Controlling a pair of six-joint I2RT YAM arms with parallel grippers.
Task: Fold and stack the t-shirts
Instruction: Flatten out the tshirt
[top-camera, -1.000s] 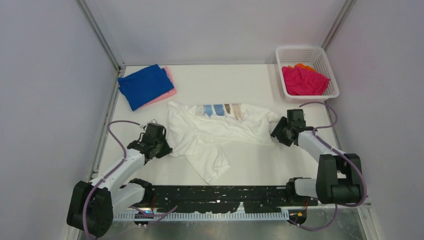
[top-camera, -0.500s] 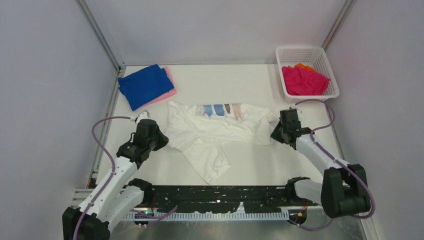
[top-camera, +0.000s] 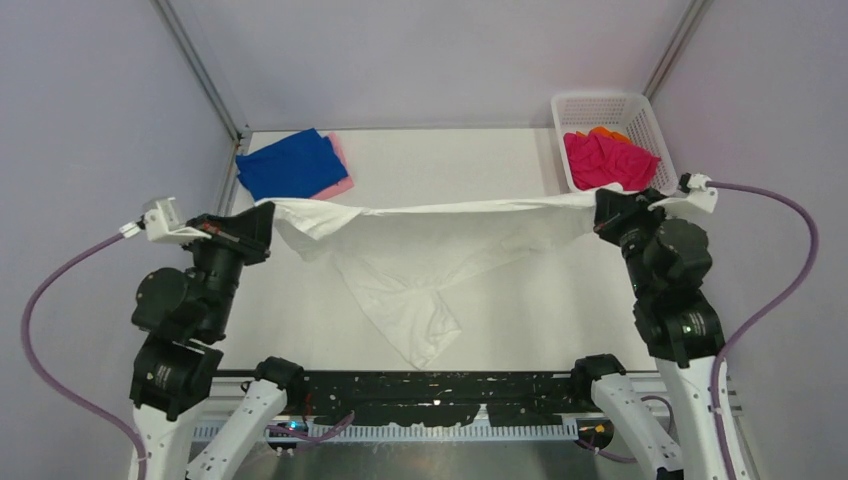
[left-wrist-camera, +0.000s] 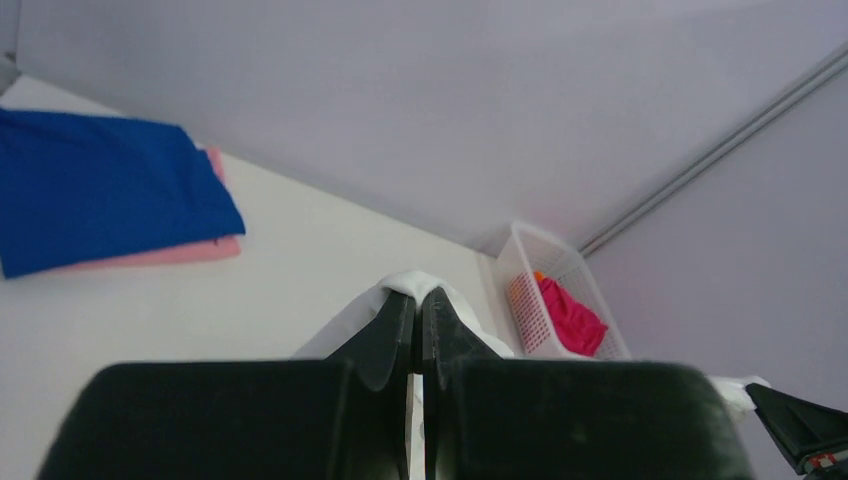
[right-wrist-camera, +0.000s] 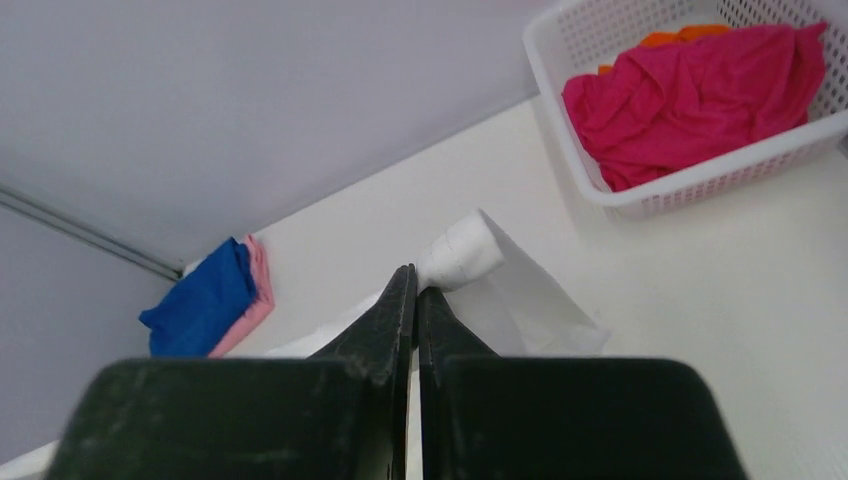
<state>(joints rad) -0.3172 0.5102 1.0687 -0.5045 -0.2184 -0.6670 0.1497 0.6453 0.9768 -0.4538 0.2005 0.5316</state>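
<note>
The white t-shirt (top-camera: 420, 270) hangs stretched between both grippers, its top edge taut across the table and its lower part trailing on the surface. My left gripper (top-camera: 262, 215) is shut on its left end, seen as a fold of white cloth (left-wrist-camera: 412, 284) at the fingertips. My right gripper (top-camera: 603, 212) is shut on its right end, a white fold (right-wrist-camera: 462, 250). A folded royal blue shirt (top-camera: 288, 166) lies on a pale pink one (top-camera: 342, 170) at the back left. A magenta shirt (top-camera: 605, 160) and an orange one (top-camera: 608, 132) lie in the basket.
A white mesh basket (top-camera: 660, 150) stands at the back right corner. Grey walls close the table on the left, back and right. A black rail (top-camera: 440, 395) runs along the near edge between the arm bases.
Both arms have risen and swung outward, lifting the white shirt off the table and pulling it taut between them. Earlier it lay crumpled on the surface with the grippers low at its ends.
</note>
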